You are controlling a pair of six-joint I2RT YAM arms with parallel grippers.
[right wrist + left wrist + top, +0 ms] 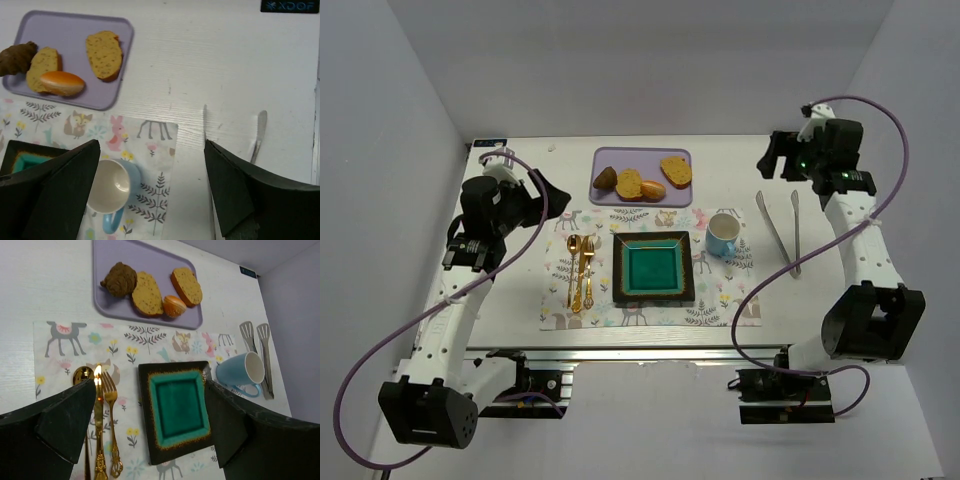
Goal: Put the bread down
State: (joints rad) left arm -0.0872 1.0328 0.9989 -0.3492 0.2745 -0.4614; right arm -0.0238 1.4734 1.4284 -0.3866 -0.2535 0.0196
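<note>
- Bread, four pieces in a row, lies on a lavender tray at upper centre of the top view. The tray's near edge sits just beside the far edge of a patterned placemat.
- A dark square plate with a teal centre holds nothing, mid-frame on the placemat. Gold cutlery lies to its left and a blue cup at its upper right.
- Left gripper hangs at left of frame, fingers spread wide, nothing between them.
- Right gripper, upper right, is likewise spread and bare.
- Metal tongs lie on the white table right of the placemat. Open tabletop runs between the tray's right edge and the right gripper.
</note>
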